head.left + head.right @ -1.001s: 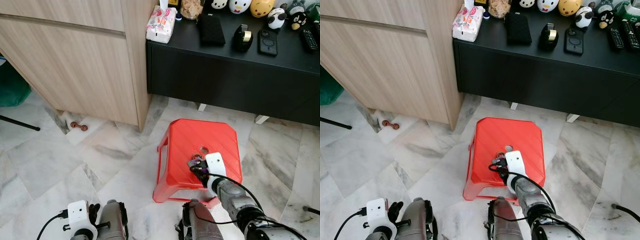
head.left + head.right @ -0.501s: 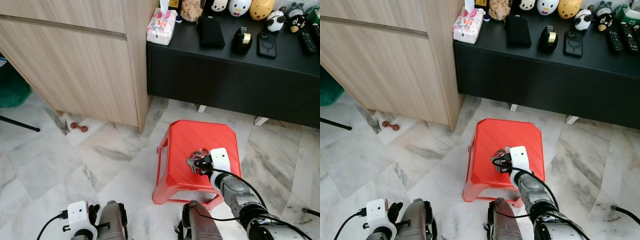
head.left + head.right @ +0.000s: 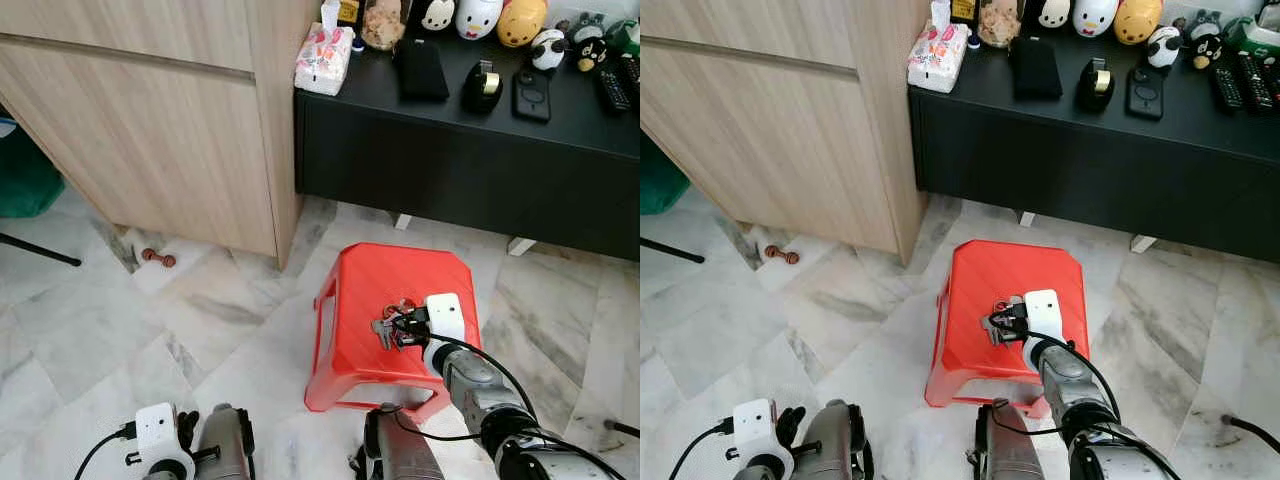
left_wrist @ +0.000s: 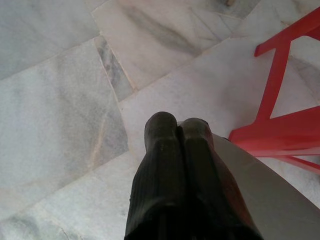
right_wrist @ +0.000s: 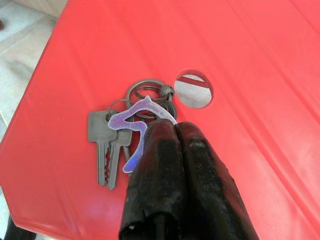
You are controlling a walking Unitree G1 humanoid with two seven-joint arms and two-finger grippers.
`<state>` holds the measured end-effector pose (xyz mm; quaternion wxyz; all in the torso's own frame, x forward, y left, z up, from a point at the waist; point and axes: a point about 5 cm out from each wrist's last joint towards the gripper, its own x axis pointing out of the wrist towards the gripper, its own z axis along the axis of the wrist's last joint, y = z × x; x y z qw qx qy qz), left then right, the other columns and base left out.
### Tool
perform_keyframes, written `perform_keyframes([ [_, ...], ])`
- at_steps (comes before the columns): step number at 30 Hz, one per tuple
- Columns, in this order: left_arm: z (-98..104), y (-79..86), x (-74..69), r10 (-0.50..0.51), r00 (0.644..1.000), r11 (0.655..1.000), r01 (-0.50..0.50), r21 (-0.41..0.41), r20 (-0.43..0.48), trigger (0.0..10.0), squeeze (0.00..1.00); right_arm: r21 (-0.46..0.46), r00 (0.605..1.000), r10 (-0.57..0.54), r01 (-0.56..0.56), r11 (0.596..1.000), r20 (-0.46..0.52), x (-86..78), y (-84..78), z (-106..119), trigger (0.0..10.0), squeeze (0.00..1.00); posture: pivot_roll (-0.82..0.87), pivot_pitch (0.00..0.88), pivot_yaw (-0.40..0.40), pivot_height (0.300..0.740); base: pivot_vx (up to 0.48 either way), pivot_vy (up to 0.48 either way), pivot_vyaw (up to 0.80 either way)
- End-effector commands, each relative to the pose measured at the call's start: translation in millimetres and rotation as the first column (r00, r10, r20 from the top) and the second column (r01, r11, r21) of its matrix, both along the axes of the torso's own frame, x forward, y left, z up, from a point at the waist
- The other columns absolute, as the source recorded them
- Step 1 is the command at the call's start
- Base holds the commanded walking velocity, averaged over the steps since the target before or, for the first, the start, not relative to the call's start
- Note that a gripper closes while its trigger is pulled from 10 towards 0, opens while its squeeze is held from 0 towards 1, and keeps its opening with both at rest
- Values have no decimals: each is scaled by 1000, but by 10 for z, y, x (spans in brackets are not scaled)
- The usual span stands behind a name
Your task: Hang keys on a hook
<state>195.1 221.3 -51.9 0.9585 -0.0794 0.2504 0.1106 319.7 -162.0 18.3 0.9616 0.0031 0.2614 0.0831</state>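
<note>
The right gripper [image 5: 175, 131] has its fingers pressed together on the purple tag of the keys [image 5: 122, 137], which lie just ahead of the tips on the stool [image 3: 360, 285]. Lift straight up, keeping the pinch firm so the bunch cannot slip. Since a second ago the gripper has risen.

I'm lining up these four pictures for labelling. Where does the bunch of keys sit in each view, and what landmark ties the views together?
Left eye view: keys lie on the red stool, just ahead of the right gripper.
Right eye view: again on the stool top, at the right gripper's fingertips.
Right wrist view: near the middle, beside the stool's round hole, with the fingers pressed together over the purple tag.
Left wrist view: no keys.
Shared landmark: the red stool.
</note>
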Motion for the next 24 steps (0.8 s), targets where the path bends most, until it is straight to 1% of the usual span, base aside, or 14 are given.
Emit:
perform_keyframes([
  [1,-456,-333,-660,-93,940,992,58,-112,-328,10000,0,16,1000,-16,17,1000,-21,-59,-53,-60,10000,1000,149,256,-134,633,0,0,0],
  [3,-458,-332,-667,-94,940,992,60,-112,-329,10000,0,23,1000,-14,14,1000,-20,-51,-50,-51,10000,1000,151,255,-134,633,0,0,0],
  [11,-461,-317,-695,-90,941,992,57,-109,-327,10000,0,0,1000,-15,15,1000,-16,27,-27,21,10000,1000,162,273,-138,633,0,0,0],
  [14,-465,-314,-717,-87,941,993,54,-108,-326,10000,0,10,1000,-19,20,1000,-15,50,-5,43,10000,1000,162,283,-137,633,0,0,0],
  [18,-473,-313,-753,-87,940,993,55,-106,-330,10000,0,-4,999,-27,27,1000,-34,20,3,2,10000,1000,168,298,-137,633,0,0,0],
  [22,-482,-302,-827,-85,940,993,53,-105,-330,10000,0,5,999,-19,20,1000,-46,-23,39,-47,10000,1000,176,325,-130,633,0,0,0],
  [24,-483,-299,-835,-85,940,993,54,-104,-330,10000,0,7,999,-21,21,1000,-48,-27,40,-51,10000,1000,176,325,-130,633,0,0,0],
])
